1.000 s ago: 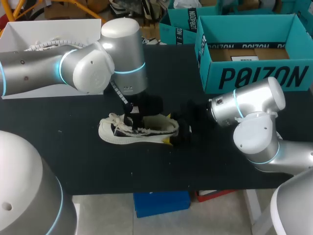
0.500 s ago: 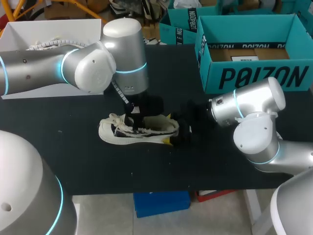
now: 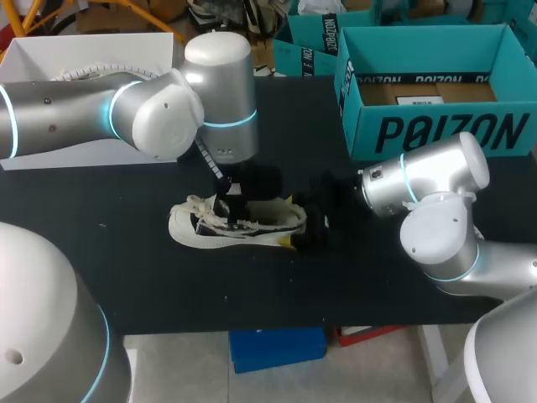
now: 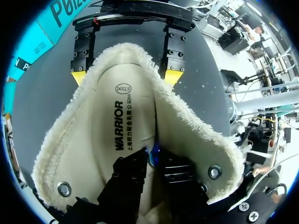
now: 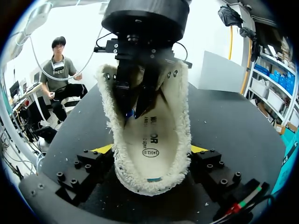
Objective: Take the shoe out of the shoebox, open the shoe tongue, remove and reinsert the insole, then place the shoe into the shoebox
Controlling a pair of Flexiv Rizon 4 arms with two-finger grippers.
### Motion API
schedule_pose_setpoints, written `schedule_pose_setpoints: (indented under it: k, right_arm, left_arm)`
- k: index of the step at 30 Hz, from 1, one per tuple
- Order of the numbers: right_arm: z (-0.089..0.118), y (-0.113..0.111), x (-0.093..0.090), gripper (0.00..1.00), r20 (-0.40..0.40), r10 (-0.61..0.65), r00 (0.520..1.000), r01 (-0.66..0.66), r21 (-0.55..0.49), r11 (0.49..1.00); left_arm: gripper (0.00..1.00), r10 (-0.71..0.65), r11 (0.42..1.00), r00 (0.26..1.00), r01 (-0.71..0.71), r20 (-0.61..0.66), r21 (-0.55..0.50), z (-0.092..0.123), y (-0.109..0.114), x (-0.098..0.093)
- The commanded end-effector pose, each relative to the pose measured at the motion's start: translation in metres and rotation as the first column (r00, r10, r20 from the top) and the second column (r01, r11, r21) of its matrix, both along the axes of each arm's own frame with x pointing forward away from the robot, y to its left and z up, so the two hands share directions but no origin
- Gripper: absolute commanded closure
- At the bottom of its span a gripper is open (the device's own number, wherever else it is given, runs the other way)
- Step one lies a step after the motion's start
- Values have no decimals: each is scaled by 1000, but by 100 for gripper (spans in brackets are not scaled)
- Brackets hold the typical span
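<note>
A cream shoe with a fleecy lining lies on its sole mid-table, toe to the left. My left gripper reaches down into its mouth. In the left wrist view its black fingers stand slightly apart, open, over the printed insole, which lies flat inside the shoe. My right gripper is at the heel. In the right wrist view it has a yellow-tipped finger against each side of the shoe, shut on it. The teal shoebox stands open at the back right.
A white open box sits at the back left behind my left arm. A second teal box stands behind the shoebox. Bare black table lies in front of the shoe.
My left gripper's fingers have parted a little inside the shoe, and the left wrist has shifted slightly to the right. The shoe and right arm have not moved.
</note>
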State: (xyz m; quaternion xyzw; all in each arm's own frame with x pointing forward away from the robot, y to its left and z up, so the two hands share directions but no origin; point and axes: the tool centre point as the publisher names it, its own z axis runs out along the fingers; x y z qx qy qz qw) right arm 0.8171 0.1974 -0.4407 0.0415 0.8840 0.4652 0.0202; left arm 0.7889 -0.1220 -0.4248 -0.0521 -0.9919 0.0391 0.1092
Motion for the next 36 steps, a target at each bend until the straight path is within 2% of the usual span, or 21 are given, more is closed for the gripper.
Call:
schedule_pose_setpoints:
  k: [1,3,8,10,13,16,24,36]
  right_arm:
    - [-5,1,1,100,-1,-3,1000,3,-1,1000]
    - [-5,1,1,100,-1,-3,1000,3,-1,1000]
    - [-5,1,1,100,-1,-3,1000,3,-1,1000]
    - [-5,1,1,100,-1,-3,1000,3,-1,1000]
    - [-5,1,1,100,-1,-3,1000,3,-1,1000]
    - [-5,1,1,100,-1,-3,1000,3,-1,1000]
    - [-5,1,1,100,-1,-3,1000,3,-1,1000]
    - [-5,1,1,100,-1,-3,1000,3,-1,1000]
  left_arm:
    - [55,-9,1000,1000,9,-1,-12,-29,5,-11]
    - [57,-21,1000,1000,21,19,-8,-30,6,-11]
    - [51,-58,996,989,49,133,70,-34,9,-16]
    - [45,-72,993,978,52,195,105,-34,12,-18]
    - [50,-91,987,956,50,277,152,-33,16,-19]
    - [51,-108,982,939,49,326,184,-36,20,-17]
    - [51,-127,967,891,13,436,256,-59,33,-4]
    - [54,-119,967,818,-34,563,254,-82,44,37]
